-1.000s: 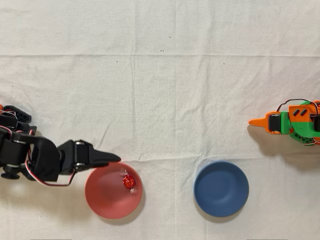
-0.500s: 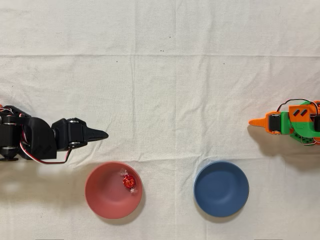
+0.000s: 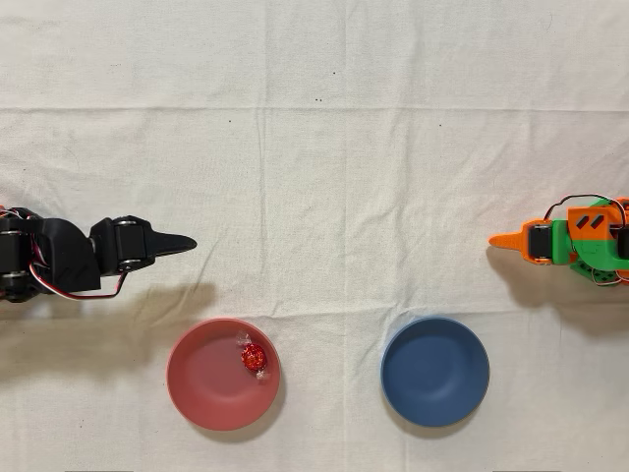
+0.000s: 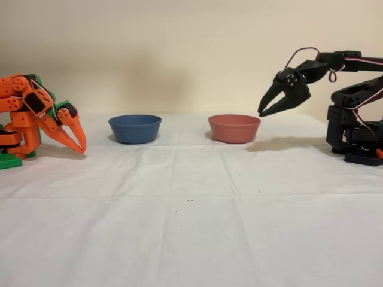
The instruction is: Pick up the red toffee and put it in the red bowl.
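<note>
On the white cloth, overhead view:
Red toffee [image 3: 254, 358]: lying inside the red bowl [image 3: 206, 379], near its right rim.
Gripper [image 4: 267, 109]: black arm's, jaws closed, holding nothing, raised clear of the bowl and to its upper left.
Blue bowl [image 3: 434, 371]: right of the red one, apart.
Orange arm [image 3: 575, 241]: idle, far right.

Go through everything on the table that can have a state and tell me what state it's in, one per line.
Tiny red foil-wrapped toffee: lying inside the red bowl, near its right side in the overhead view.
Round matte salmon-red bowl: upright, holding the toffee.
Round dark blue bowl: upright, empty.
Black arm's gripper: closed, holding nothing, raised above the cloth beside the red bowl.
Orange arm: idle, gripper tips pointing down.
</note>
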Robot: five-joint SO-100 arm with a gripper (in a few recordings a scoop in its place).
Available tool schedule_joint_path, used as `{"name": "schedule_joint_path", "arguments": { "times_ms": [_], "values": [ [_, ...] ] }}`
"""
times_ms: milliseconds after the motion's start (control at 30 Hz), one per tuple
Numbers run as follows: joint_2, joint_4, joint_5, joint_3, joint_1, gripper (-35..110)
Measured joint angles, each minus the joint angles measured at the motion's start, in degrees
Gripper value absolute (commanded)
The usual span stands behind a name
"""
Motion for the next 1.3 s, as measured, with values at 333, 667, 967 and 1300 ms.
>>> {"name": "schedule_joint_path", "arguments": {
  "times_ms": [333,667,967,1300],
  "values": [
    [19.7,6.3,-0.7,9.8,0.0,0],
    [23.6,4.8,1.5,15.4,0.0,0],
    [22.9,-2.9,3.6,21.7,-0.1,1],
    [22.9,6.9,7.6,21.9,1.7,2]
  ]
}}
